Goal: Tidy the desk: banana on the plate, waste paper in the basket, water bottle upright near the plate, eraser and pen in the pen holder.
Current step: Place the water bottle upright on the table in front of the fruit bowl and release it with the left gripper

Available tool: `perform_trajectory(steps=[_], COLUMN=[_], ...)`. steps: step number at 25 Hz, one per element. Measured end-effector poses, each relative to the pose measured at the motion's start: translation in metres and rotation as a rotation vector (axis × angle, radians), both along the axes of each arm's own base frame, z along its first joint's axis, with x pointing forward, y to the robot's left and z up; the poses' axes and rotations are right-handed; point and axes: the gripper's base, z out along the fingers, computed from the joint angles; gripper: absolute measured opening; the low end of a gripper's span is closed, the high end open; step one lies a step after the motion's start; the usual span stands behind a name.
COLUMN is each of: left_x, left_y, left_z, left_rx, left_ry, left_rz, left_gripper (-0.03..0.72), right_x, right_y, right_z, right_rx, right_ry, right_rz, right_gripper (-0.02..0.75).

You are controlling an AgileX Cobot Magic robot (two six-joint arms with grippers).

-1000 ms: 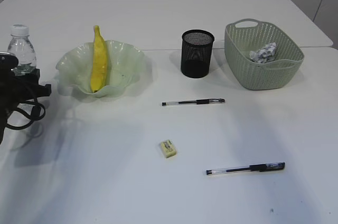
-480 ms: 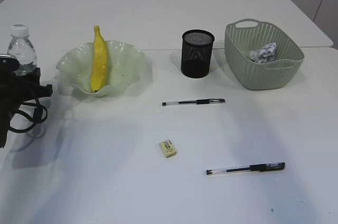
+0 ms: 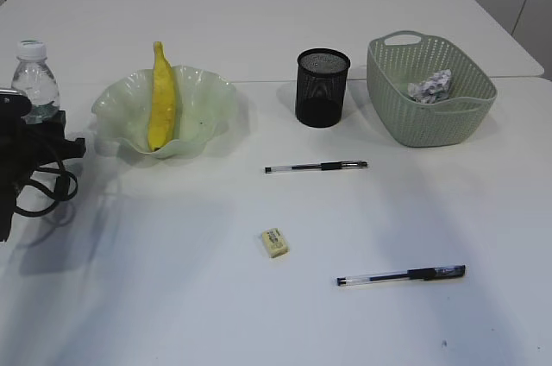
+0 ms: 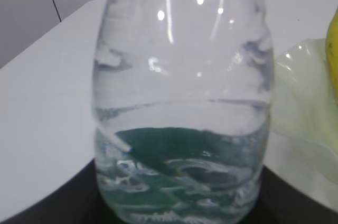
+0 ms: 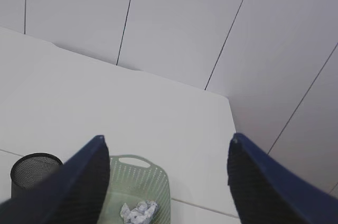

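Water bottle (image 4: 182,102), any label unreadable

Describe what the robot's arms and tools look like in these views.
The left arm, at the exterior view's left edge, is black and blocky with looped black cables. The right tool has two broad dark blue fingers with a matte, finely textured face, tapering to rounded tips. No markings are visible.

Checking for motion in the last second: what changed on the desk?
The left arm beside the water bottle shifted slightly between the first two pictures, then held. Banana, both pens, eraser and waste paper stayed put.
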Motion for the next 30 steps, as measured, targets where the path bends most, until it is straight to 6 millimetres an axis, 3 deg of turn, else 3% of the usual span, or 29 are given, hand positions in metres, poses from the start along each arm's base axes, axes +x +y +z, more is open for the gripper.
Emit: perform_trajectory(steps=[30], left_x=[0.0000], left_y=[0.0020], left_z=[0.0031], left_rx=[-0.011], left_ry=[0.008], left_rz=[0.025], left_gripper=[0.377], right_x=[0.0002], right_y=[0.0001], right_z=[0.0018], right_rx=[0.000], right_ry=[-0.020], right_rz=[0.001], right_gripper=[0.519])
